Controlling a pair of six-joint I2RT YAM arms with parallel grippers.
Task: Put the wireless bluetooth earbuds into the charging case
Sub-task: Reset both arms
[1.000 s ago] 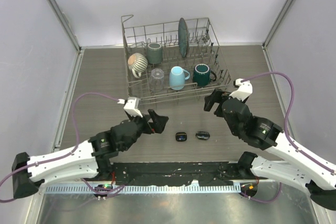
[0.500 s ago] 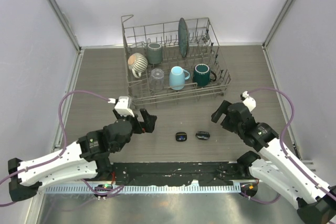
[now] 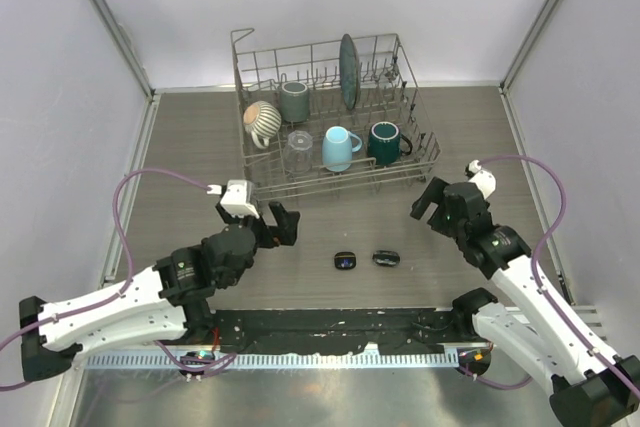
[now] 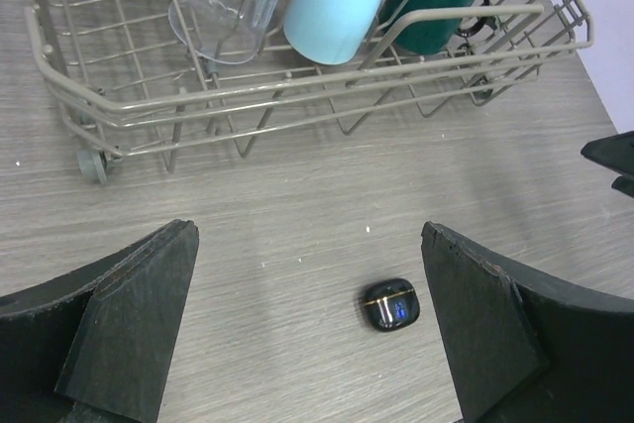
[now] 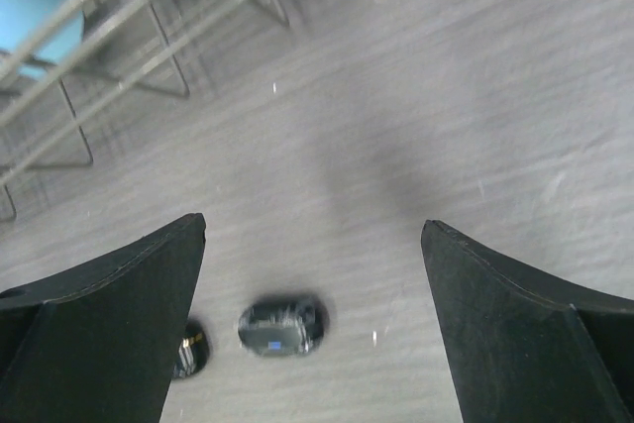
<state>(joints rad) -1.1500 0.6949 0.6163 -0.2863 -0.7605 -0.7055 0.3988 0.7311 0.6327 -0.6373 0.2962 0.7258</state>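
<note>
Two small black oval cases lie shut on the table, the left case (image 3: 345, 261) and the right case (image 3: 386, 258). No separate earbuds show in any view. My left gripper (image 3: 281, 224) is open and empty, left of and behind the cases. In its wrist view (image 4: 307, 245) the left case (image 4: 390, 304), with a gold band and blue light, lies between the fingers, nearer the right one. My right gripper (image 3: 429, 200) is open and empty, right of and behind the cases. Its wrist view (image 5: 312, 235) shows the right case (image 5: 281, 326) and part of the left case (image 5: 191, 350).
A wire dish rack (image 3: 334, 183) stands behind the cases, holding a striped mug (image 3: 263, 122), a grey mug (image 3: 294, 100), a clear glass (image 3: 299, 150), a light blue mug (image 3: 339, 148), a dark green mug (image 3: 386, 142) and a plate (image 3: 348, 71). Walls close both sides.
My left gripper has drawn back to the left, away from the cases. My right gripper has drawn back to the right. The cases have not moved.
</note>
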